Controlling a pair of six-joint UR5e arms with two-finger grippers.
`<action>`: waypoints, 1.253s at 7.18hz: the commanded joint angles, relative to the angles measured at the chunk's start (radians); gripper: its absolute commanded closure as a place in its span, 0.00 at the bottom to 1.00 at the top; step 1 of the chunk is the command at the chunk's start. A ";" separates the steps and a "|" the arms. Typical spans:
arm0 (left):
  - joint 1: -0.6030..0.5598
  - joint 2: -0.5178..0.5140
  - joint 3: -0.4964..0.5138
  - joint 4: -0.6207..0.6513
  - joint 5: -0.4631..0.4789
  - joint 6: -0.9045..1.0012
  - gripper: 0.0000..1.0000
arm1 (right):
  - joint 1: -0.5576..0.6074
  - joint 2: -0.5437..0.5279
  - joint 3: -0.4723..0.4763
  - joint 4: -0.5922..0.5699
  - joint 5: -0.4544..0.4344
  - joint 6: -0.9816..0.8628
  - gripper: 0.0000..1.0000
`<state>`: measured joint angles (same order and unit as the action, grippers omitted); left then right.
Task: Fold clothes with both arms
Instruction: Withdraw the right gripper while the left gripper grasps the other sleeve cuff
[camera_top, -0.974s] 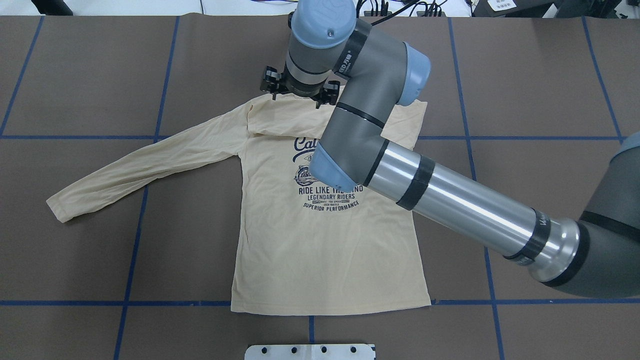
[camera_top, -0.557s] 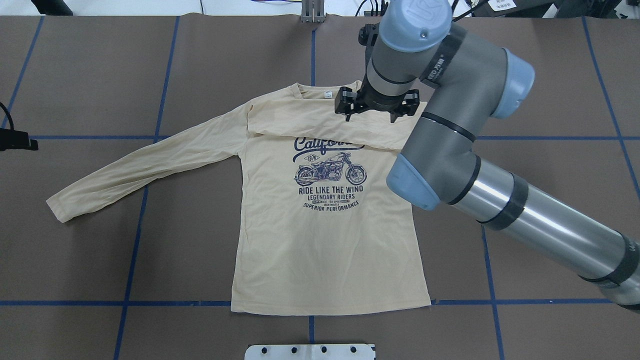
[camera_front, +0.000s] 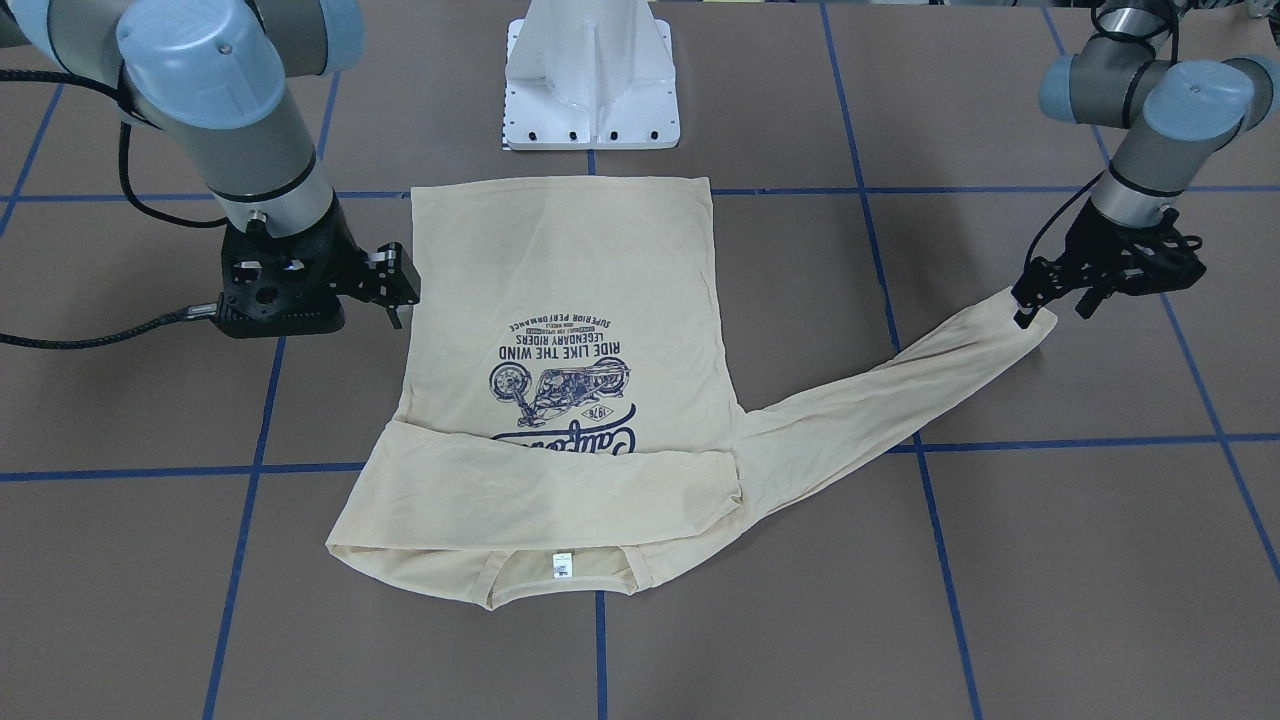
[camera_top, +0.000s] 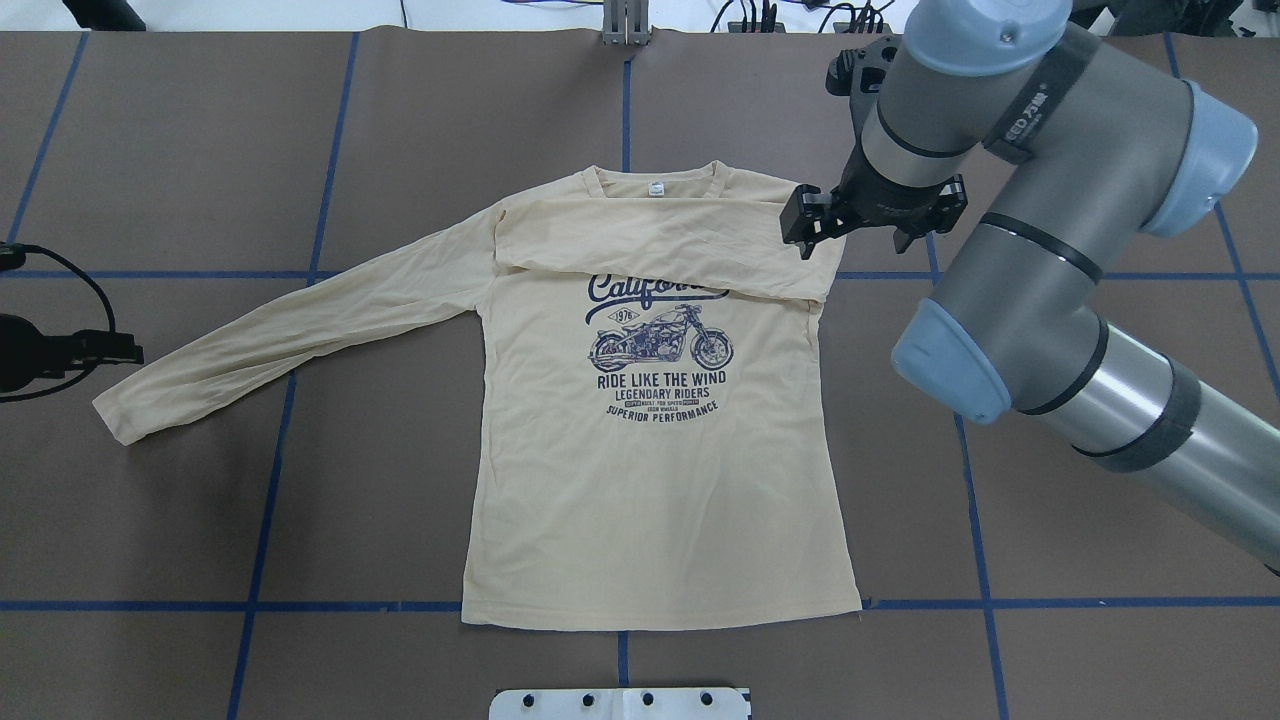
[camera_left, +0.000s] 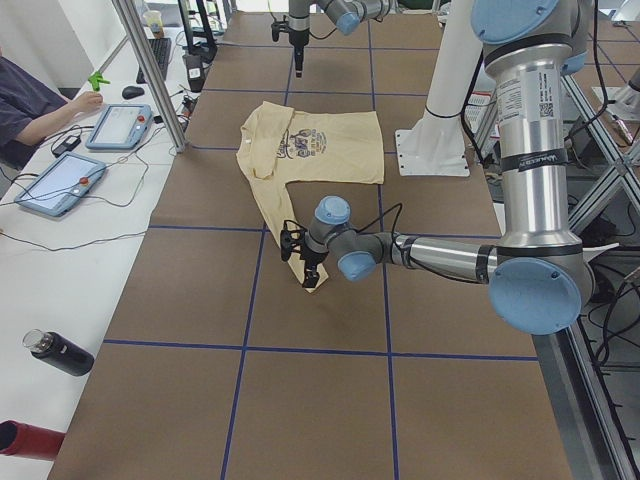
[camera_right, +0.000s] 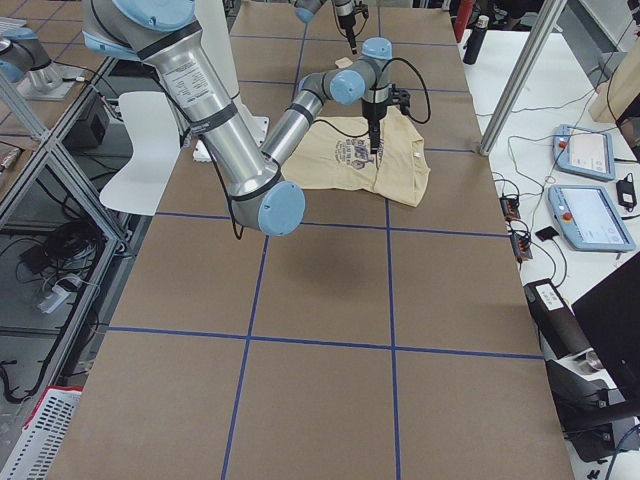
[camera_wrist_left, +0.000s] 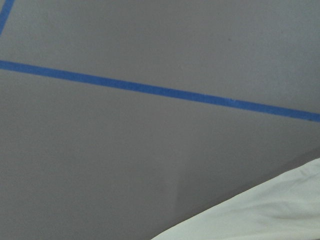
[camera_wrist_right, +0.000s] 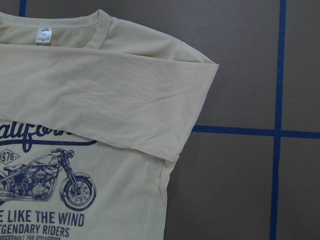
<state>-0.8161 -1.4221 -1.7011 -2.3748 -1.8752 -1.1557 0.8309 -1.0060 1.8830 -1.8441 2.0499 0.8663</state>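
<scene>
The cream-yellow shirt (camera_top: 650, 480) lies flat on the brown table, print up, and also shows in the front view (camera_front: 560, 280). One sleeve (camera_top: 690, 245) is folded across the chest and covers the top of the "California" print (camera_top: 655, 345). The other sleeve (camera_top: 290, 330) stretches out to the robot's left. My right gripper (camera_top: 856, 236) is open and empty, beside the folded shoulder (camera_wrist_right: 200, 95). My left gripper (camera_front: 1052, 305) is open over the outstretched sleeve's cuff (camera_front: 1030, 325). The left wrist view shows only table and a corner of cloth (camera_wrist_left: 270, 210).
The white pedestal base (camera_front: 590, 90) stands just behind the shirt's hem. Blue tape lines (camera_top: 280, 450) grid the table. In the left view an operator's side table holds tablets (camera_left: 60, 180) and a dark bottle (camera_left: 60, 352).
My right arm has swung from over the collar to the right, past the shirt's shoulder, uncovering the print. My left gripper has come into the overhead view beside the sleeve cuff.
</scene>
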 joint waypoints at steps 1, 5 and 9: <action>0.038 0.003 0.017 -0.010 0.021 -0.004 0.02 | 0.007 -0.031 0.039 -0.006 0.018 -0.006 0.00; 0.058 0.023 0.021 -0.006 0.021 -0.002 0.07 | 0.005 -0.031 0.039 -0.006 0.027 -0.004 0.00; 0.064 0.023 0.026 -0.003 0.016 -0.006 0.39 | 0.005 -0.031 0.036 -0.006 0.027 -0.004 0.00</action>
<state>-0.7527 -1.3991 -1.6747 -2.3783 -1.8563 -1.1605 0.8358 -1.0376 1.9202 -1.8491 2.0770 0.8625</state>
